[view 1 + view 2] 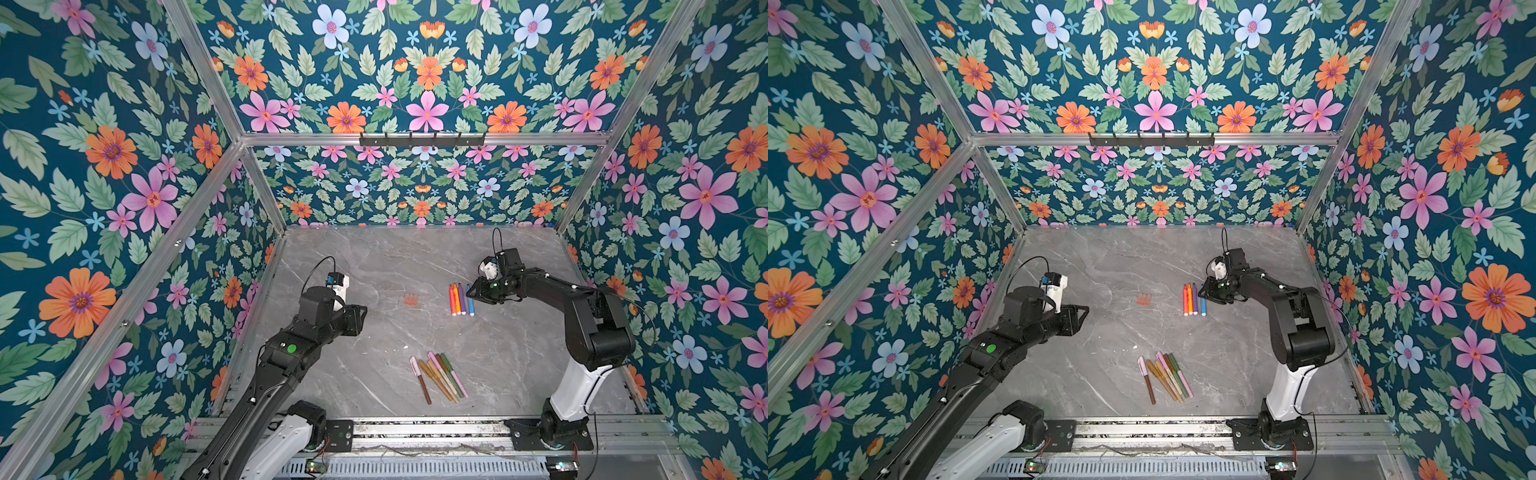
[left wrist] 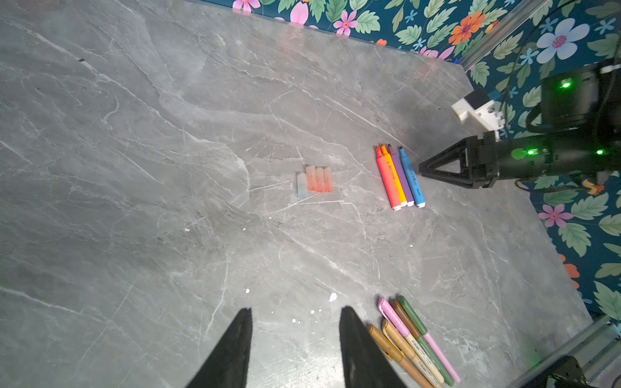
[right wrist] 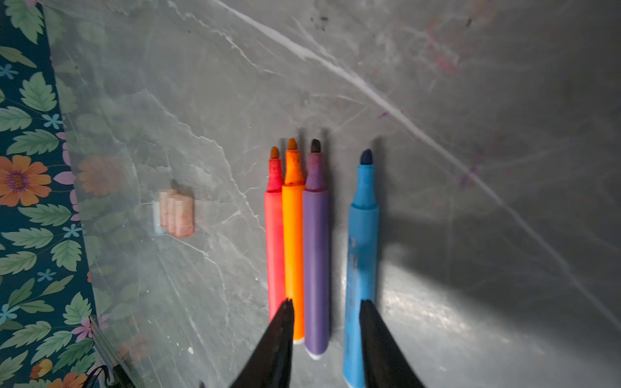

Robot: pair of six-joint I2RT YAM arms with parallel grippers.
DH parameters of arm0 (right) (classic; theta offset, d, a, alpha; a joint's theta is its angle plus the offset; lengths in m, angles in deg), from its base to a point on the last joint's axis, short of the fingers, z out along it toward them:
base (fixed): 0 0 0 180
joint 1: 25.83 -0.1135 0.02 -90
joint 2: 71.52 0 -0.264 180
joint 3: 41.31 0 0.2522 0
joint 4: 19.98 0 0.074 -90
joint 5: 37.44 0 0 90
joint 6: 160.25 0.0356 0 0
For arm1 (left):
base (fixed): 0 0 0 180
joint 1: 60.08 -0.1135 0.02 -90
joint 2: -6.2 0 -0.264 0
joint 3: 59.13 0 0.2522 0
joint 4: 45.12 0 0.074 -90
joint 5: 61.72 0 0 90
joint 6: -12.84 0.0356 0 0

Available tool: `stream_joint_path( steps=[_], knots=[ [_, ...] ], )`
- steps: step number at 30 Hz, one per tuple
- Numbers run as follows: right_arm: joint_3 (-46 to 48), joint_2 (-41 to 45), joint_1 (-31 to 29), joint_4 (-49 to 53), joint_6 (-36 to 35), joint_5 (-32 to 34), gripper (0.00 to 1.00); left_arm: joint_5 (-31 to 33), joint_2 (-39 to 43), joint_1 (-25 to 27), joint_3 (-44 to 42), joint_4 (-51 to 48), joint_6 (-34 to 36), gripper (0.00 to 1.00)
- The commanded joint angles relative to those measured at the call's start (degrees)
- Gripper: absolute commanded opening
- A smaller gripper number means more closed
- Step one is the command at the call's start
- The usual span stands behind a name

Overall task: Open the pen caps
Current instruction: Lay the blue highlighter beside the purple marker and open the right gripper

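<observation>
Several uncapped pens (image 1: 460,299) (image 1: 1194,299) (image 2: 400,176) lie side by side on the grey marble table: red, orange, purple and blue (image 3: 361,242). My right gripper (image 1: 471,295) (image 1: 1202,293) (image 3: 326,304) hovers open over their rear ends, holding nothing. Several translucent peach pen caps (image 1: 410,299) (image 1: 1143,299) (image 2: 316,179) (image 3: 174,213), plus a pale blue one, lie in a row left of these pens. Several capped pens (image 1: 440,376) (image 1: 1167,376) (image 2: 413,339) in pink, brown, gold and green lie near the front. My left gripper (image 1: 361,318) (image 1: 1081,318) (image 2: 296,309) is open and empty above bare table.
Floral walls with aluminium posts (image 1: 266,187) close in the table on three sides. The metal rail (image 1: 415,428) carrying both arm bases runs along the front edge. Small white specks (image 2: 332,296) lie on the marble near my left gripper.
</observation>
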Motion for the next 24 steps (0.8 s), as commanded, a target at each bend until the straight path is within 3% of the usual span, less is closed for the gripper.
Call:
stream_joint_path(
  steps=[1, 5, 13, 16, 20, 22, 24],
  knots=[
    [1.9, 4.1, 0.0, 1.4, 0.5, -1.2, 0.35, 0.4, 0.0, -0.1, -0.1, 1.1, 0.5, 0.46],
    [7.9, 12.4, 0.0, 0.6, 2.4, -1.5, 0.35, 0.5, 0.5, -0.1, -0.2, 1.4, 0.3, 0.46],
    [28.6, 28.1, -0.2, -8.8, 11.0, -4.7, 0.35, 0.5, 1.5, 0.0, -0.6, 1.7, -0.1, 0.46],
    [30.6, 30.8, -0.2, -6.7, 10.9, -4.0, 0.35, 0.7, 2.3, -0.1, -0.7, 1.7, -0.3, 0.46],
    [26.2, 29.3, -0.2, -1.7, 10.2, -2.2, 0.35, 1.1, 3.3, 0.0, -0.8, 1.7, -0.4, 0.47],
    [22.5, 26.4, -0.2, 0.3, 10.0, -1.2, 0.3, 0.9, 3.2, -0.1, -0.9, 1.8, -0.4, 0.47],
    [18.8, 22.2, -0.2, 0.5, 10.2, -1.8, 0.08, 0.7, 2.8, 0.0, -0.9, 1.7, -0.5, 0.47]
  ],
)
